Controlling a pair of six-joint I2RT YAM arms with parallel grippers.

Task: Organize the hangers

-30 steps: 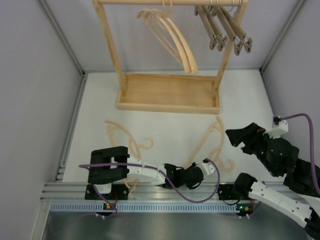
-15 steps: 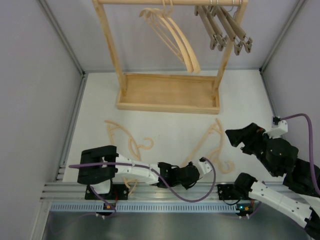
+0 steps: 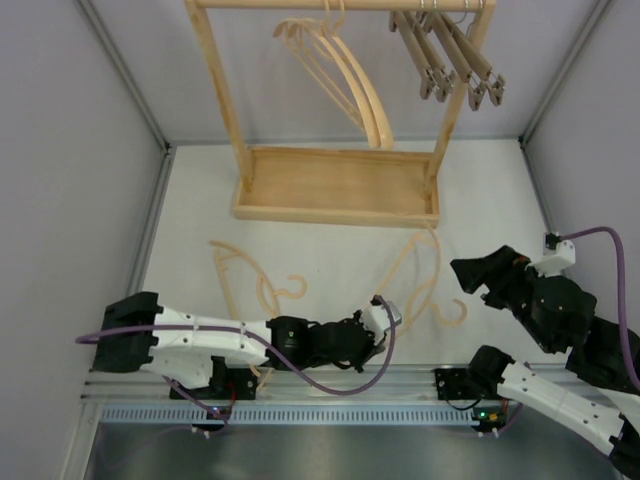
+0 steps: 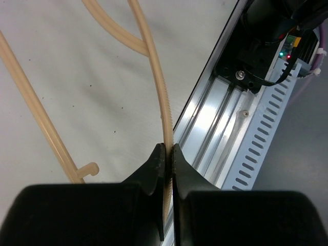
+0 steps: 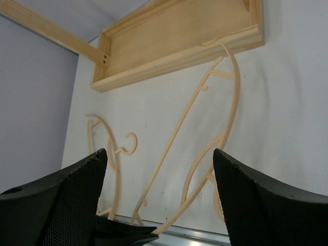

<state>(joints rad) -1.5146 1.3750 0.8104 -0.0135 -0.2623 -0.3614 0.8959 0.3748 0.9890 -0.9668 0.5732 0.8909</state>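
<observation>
A rack (image 3: 215, 90) is standing at the back of the bench (image 3: 500, 200), with its tray base (image 3: 335, 216) resting on the bench. On the rack's top rail, curved hangers (image 3: 350, 85) are hanging left of centre and clamp bars (image 3: 450, 60) are hanging at the right end. In front of the tray base, the left hanger (image 3: 232, 275) is lying flat and the right hanger (image 3: 415, 275) is lifted off the bench. The left hand (image 4: 167, 154) is pinching the right hanger's near end beside the metal rail (image 3: 400, 380). The right hand (image 3: 478, 275) is hovering just right of that hanger.
</observation>
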